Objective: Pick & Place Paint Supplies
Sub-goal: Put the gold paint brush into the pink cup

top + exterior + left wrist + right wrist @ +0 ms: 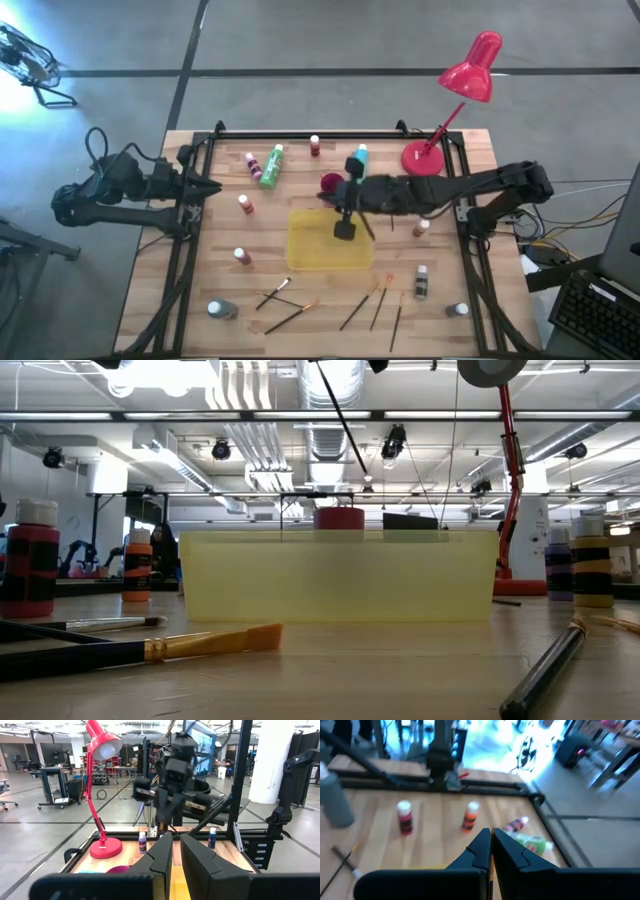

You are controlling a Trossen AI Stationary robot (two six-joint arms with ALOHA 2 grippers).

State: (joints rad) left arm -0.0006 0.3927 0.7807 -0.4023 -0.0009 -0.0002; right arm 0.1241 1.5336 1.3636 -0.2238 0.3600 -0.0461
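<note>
Showed the right gripper reaching in to the table's middle, fingers pressed together on a thin dark brush hanging aslant from them. Placed the flat yellow tray directly beneath that gripper, with the held brush clear of the tray's floor in the low view. Found a small magenta cup just behind the gripper, and a light blue bottle a little farther behind it, beside the arm. Marked a green bottle lying on its side and a pink bottle behind the gripper and off toward the left arm. Noted a brown bottle back along the right arm, near a red desk lamp. Counted six loose brushes on the wood in front of the gripper, past the tray's near edge, well apart from the fingers. Showed further bottles scattered around the tray, none touching the gripper. Showed the left gripper waiting at the table's left edge, well apart from the supplies, fingers drawn close with a narrow gap and nothing between them.
</note>
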